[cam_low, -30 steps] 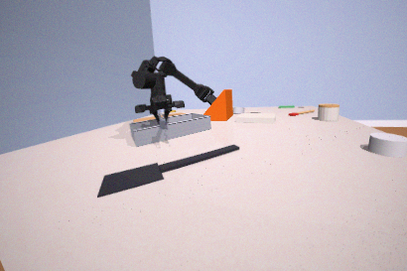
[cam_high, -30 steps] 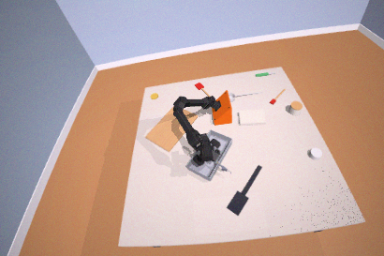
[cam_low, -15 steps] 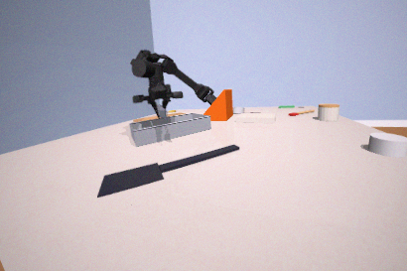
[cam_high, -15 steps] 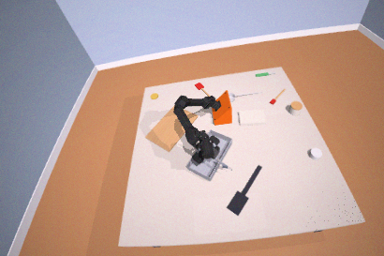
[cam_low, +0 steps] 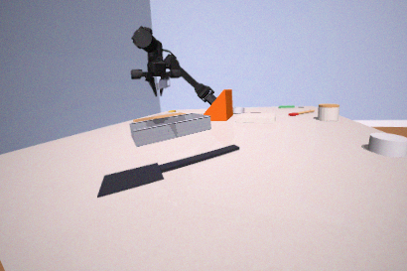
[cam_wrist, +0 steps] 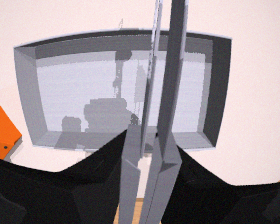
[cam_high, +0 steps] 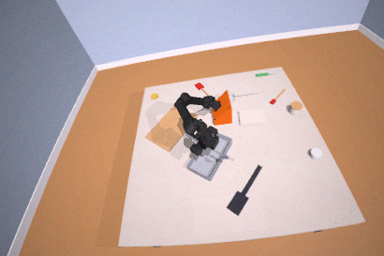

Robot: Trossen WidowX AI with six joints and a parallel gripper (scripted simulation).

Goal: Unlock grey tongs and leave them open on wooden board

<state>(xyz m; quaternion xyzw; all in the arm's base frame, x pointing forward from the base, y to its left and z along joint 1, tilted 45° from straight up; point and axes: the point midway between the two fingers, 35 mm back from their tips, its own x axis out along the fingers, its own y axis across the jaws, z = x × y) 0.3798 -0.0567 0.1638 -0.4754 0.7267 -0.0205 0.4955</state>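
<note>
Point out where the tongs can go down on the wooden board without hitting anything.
The wooden board shows bare wood along its outer half, toward the yellow disc. Its inner edge is crowded by the arm and the roasting tin. The gripper holds the tongs above the tin.

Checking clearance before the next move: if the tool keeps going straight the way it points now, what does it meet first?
The tool, shut on the grey tongs, points straight down at the roasting tin. The tin's floor looks first in line, though the tongs' tips would probably touch before the fingers; depth is unclear.
</note>
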